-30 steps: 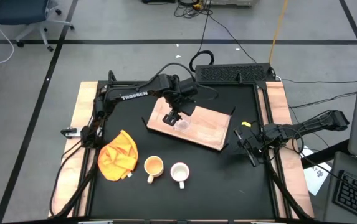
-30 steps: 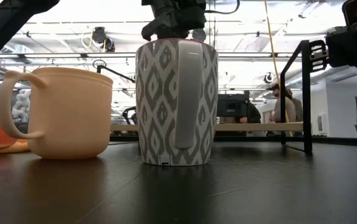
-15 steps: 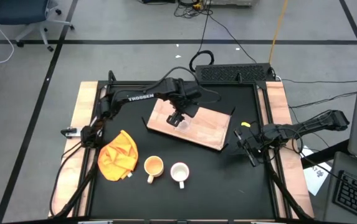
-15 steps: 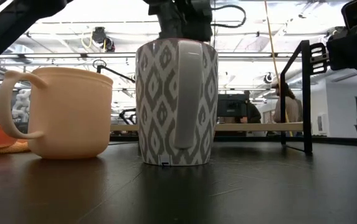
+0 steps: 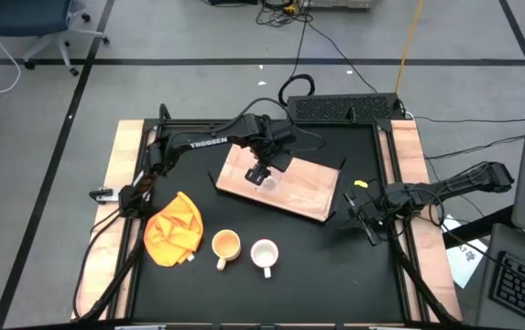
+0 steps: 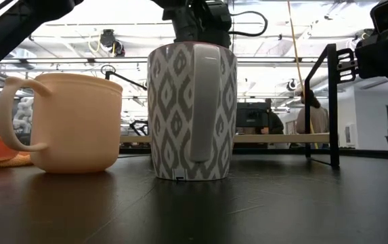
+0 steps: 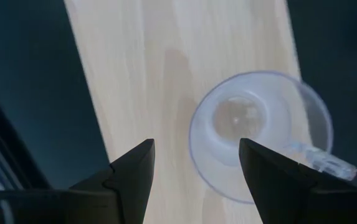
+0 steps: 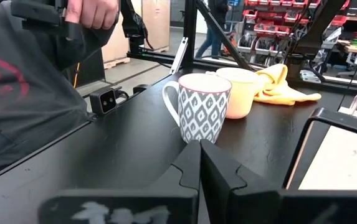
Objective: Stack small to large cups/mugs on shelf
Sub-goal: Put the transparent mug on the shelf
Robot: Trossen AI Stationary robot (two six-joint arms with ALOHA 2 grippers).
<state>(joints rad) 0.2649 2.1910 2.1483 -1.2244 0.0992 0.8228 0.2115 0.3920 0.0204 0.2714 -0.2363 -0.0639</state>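
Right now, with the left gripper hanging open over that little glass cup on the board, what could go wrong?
The left gripper is open above the glass cup, whose handle sticks out sideways, so a closing finger could clip it and tip the cup.

The cup sits near the wooden board's edge, so a nudge might slide it off.

The yellow mug and white mug stand close together; grabbing one may bump the other.

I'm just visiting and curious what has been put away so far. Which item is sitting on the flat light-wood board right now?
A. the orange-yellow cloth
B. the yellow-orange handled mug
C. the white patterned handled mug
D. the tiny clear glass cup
D: the tiny clear glass cup rests on the flat light-wood board under the open left gripper, while both mugs and the cloth sit on the black tabletop.
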